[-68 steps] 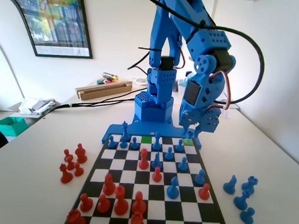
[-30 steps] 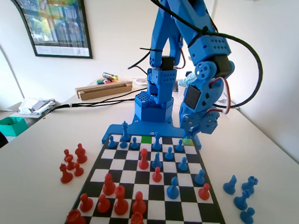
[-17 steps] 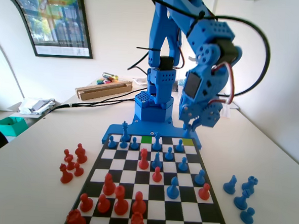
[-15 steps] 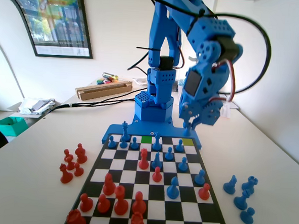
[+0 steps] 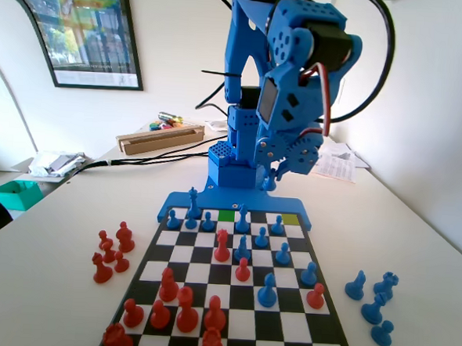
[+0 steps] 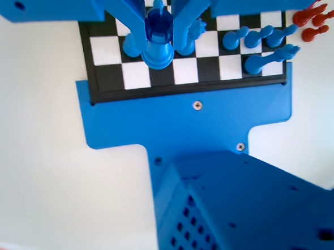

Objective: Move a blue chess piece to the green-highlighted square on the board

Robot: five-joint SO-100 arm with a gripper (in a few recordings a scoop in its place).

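- Gripper [image 5: 272, 175] clenched on the blue chess piece [image 6: 157, 45], raised in the air above the far edge of the board [image 5: 284, 325] in the fixed view.
- In the wrist view, piece upright between the two jaws, dark round head on top and flared base below, hanging over the board's edge row of squares.
- Clear gap between the held piece and the board, touching no square.
- Green-highlighted square [image 5: 227, 215] in the board's far row, near its middle, unoccupied; gripper above and to the right of it in the fixed view.
- Yellow-green square [image 5: 290, 219] in the same far row, towards the board's right corner, also bare.
- Other blue pieces [image 5: 244, 221] along the far rows of the board, one just beside the green square on each side.
- Red pieces [image 5: 185, 310] clustered on the board's near rows, one tall red piece [image 5: 222, 245] further up the middle.
- Off the board: red group [image 5: 110, 252] on the table to its left, blue group [image 5: 372, 299] to its right.
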